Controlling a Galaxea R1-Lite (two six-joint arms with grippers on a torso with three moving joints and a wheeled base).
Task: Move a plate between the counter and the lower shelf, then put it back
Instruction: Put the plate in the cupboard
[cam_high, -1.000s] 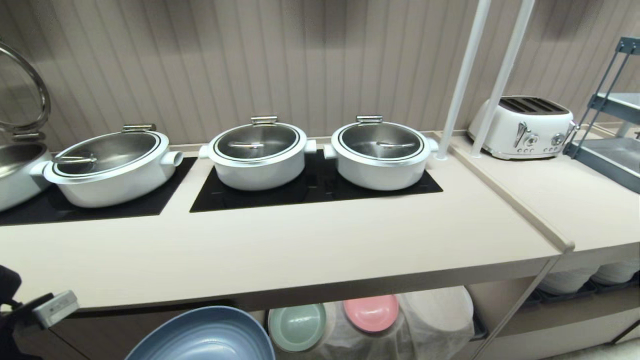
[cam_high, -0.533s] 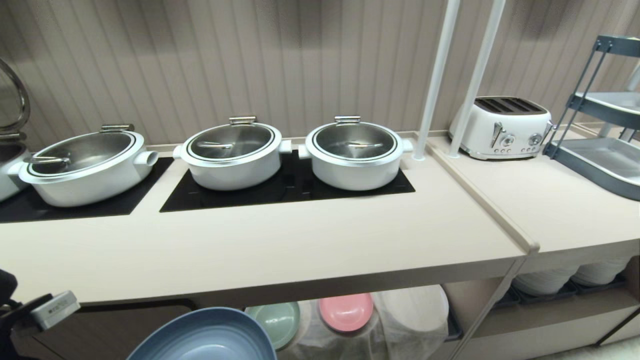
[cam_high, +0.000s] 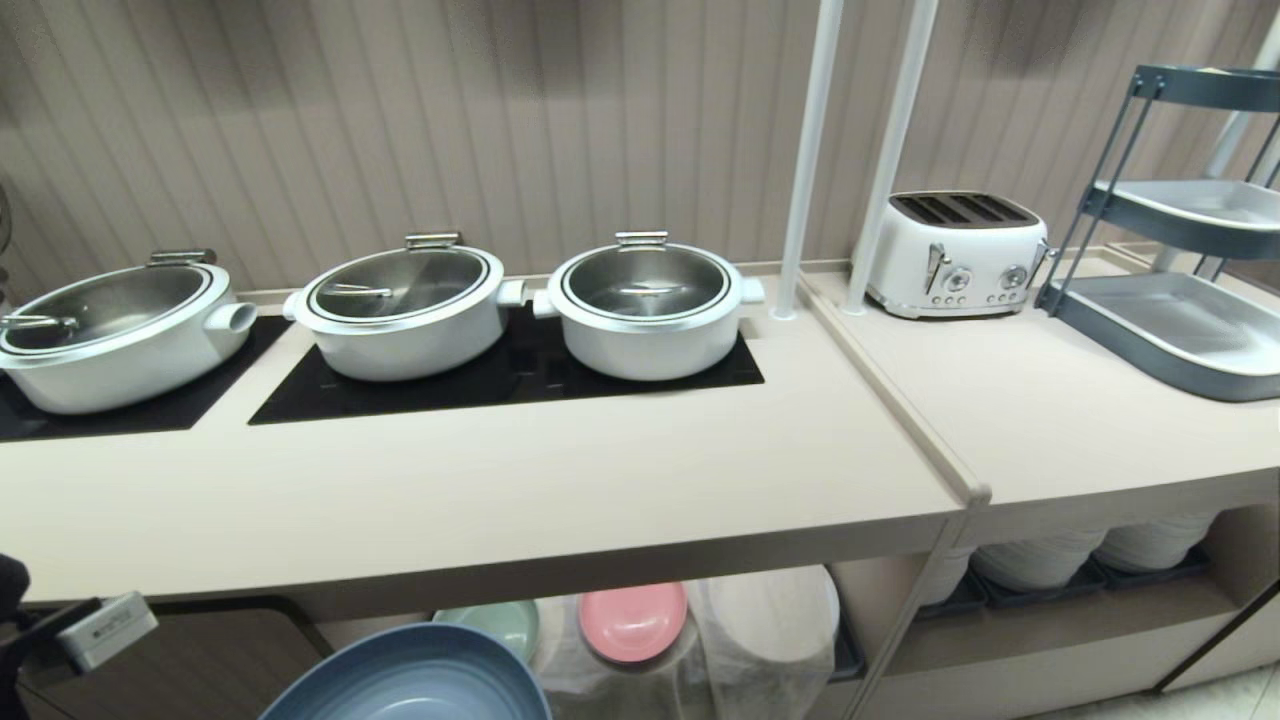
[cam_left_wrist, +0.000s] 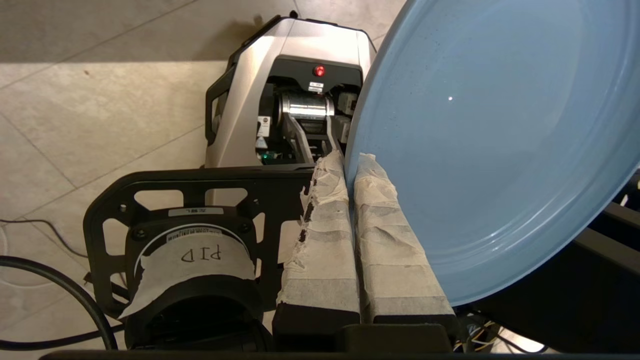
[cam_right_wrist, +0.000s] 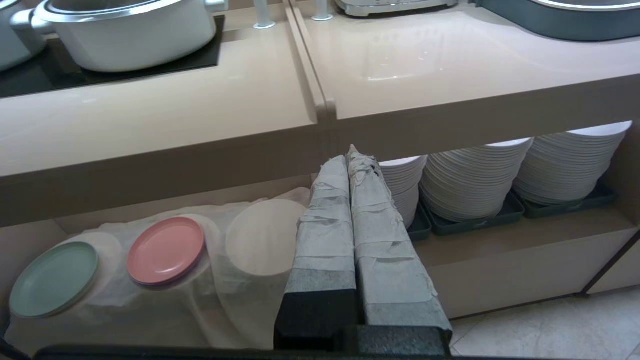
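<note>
Between the taped fingers (cam_left_wrist: 372, 200) of the left gripper (cam_left_wrist: 350, 162) sits the rim of the plate (cam_left_wrist: 495, 150) — the jaws are pinched narrow on its edge, with the disc tilted out to one side of them. In the head view the plate (cam_high: 410, 680) hangs low, in front of the counter (cam_high: 480, 500) and below its front edge, not resting on anything. Beyond it lies the lower shelf (cam_high: 700, 690), where a mint plate (cam_high: 490, 625) and a pink plate (cam_high: 632, 620) lie on a white cloth (cam_high: 760, 640). The right gripper (cam_right_wrist: 350, 155) is closed on nothing and points toward that shelf. The step in hand looks like a carry between shelf and counter — which way cannot be told. Next, the plate must be levelled and set on a flat spot, clearing the counter's thick edge, before the fingers part.
</note>
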